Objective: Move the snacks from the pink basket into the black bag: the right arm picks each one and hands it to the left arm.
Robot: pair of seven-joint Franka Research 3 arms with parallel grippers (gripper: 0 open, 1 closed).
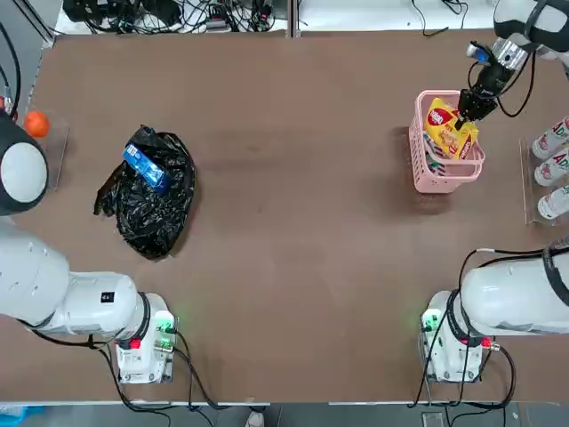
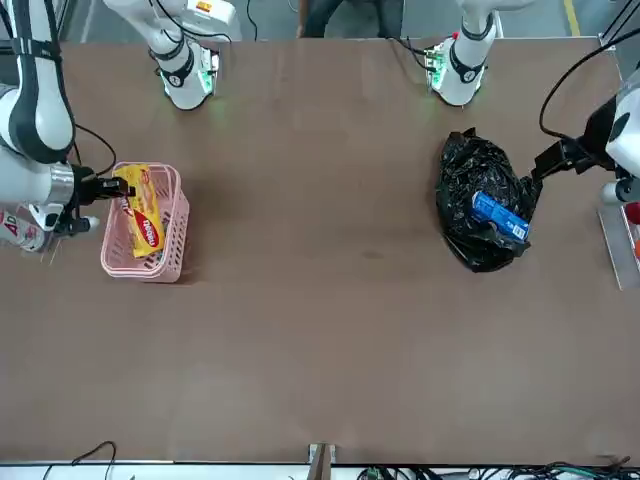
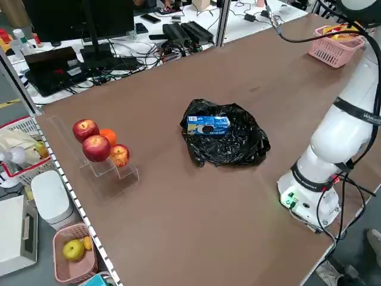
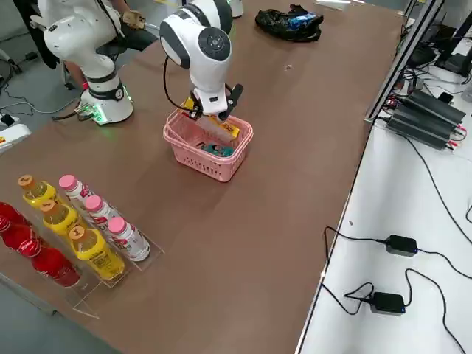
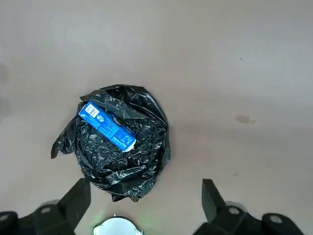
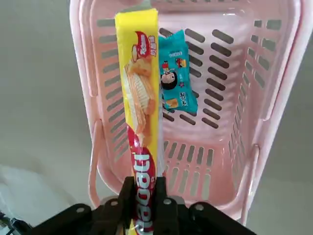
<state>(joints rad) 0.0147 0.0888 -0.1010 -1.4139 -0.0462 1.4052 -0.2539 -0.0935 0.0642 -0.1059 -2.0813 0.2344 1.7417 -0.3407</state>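
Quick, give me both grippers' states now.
Left gripper: open, empty, above the black bag.
Right gripper: shut on the yellow packet, over the pink basket.

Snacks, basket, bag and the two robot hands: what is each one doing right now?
Right gripper: shut on the yellow snack, over the basket.
Yellow snack: held, partly lifted.
Teal snack: lying in the basket.
Blue snack: resting on the black bag.
Pink basket: upright.
Black bag: crumpled.
Left gripper: open, empty, above the bag.
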